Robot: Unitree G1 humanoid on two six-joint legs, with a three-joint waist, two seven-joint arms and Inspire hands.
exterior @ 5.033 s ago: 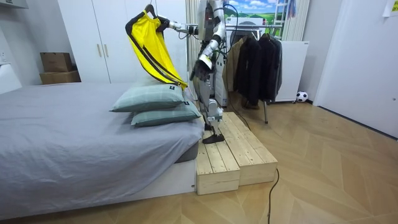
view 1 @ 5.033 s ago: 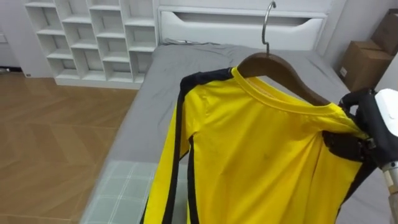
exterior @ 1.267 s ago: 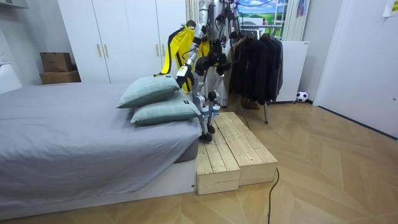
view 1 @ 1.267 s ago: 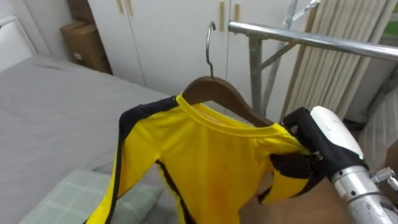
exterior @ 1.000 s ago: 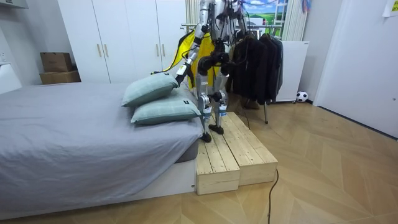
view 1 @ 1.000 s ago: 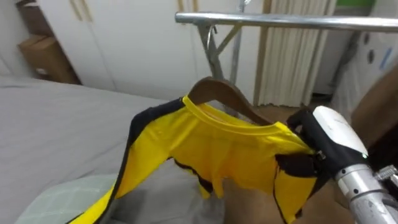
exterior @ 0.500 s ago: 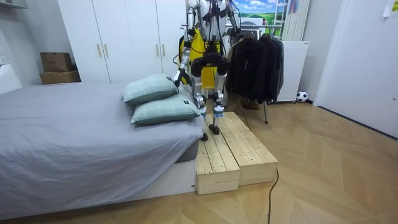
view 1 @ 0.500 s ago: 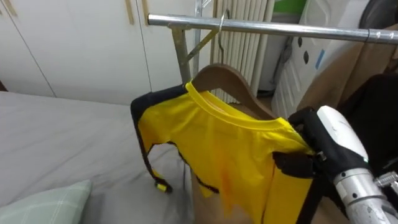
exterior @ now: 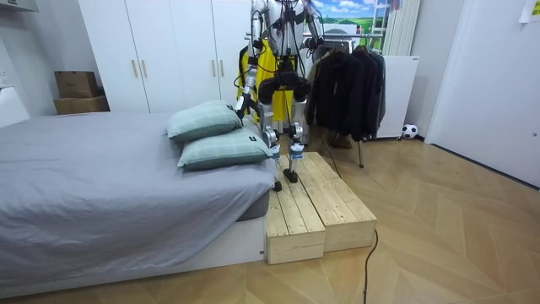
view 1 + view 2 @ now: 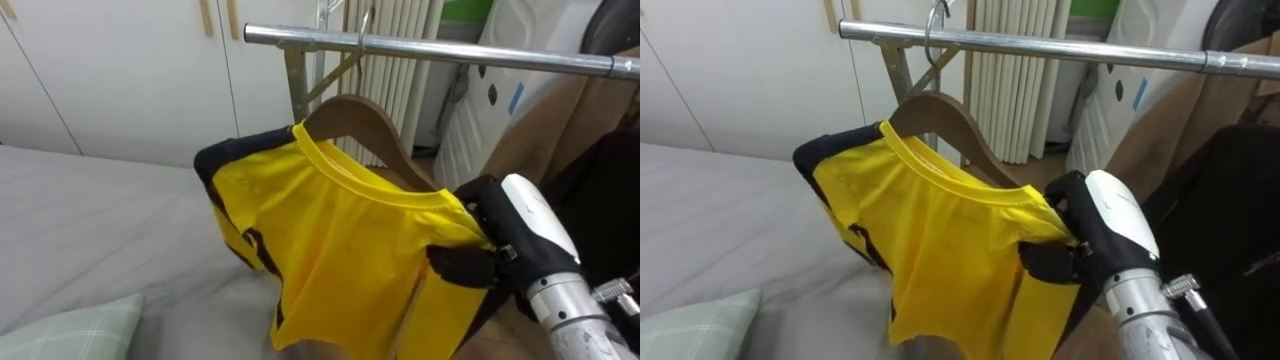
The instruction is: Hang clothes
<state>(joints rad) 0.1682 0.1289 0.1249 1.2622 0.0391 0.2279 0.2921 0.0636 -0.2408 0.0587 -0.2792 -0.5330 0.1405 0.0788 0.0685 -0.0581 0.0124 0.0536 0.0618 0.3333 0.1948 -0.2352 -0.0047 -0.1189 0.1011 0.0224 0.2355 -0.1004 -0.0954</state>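
A yellow shirt (image 10: 340,250) with black trim hangs on a brown wooden hanger (image 10: 365,125). My right hand (image 10: 478,262) is shut on the shirt's shoulder and the hanger end beneath it. The hanger's wire hook (image 10: 364,28) reaches the metal rail (image 10: 450,52) of the clothes rack; whether it rests on the rail I cannot tell. The right eye view shows the same shirt (image 10: 950,250), hook (image 10: 936,14), rail (image 10: 1060,48) and right hand (image 10: 1065,255). In the room view I stand on a wooden platform (image 9: 325,207) facing the rack, with the shirt (image 9: 253,61) held high and my left hand (image 9: 240,105) low at my side.
Dark coats (image 9: 346,89) hang further along the rail, on my right (image 10: 600,190). White wardrobe doors (image 10: 120,70) stand behind the rack. A grey bed (image 9: 101,186) with two green pillows (image 9: 215,135) lies to my left; one pillow corner (image 10: 70,330) shows low.
I have turned from the bed to the rack, carrying the shirt on its hanger. In the last half second the shirt's lower part swung left; hook stays at the rail.
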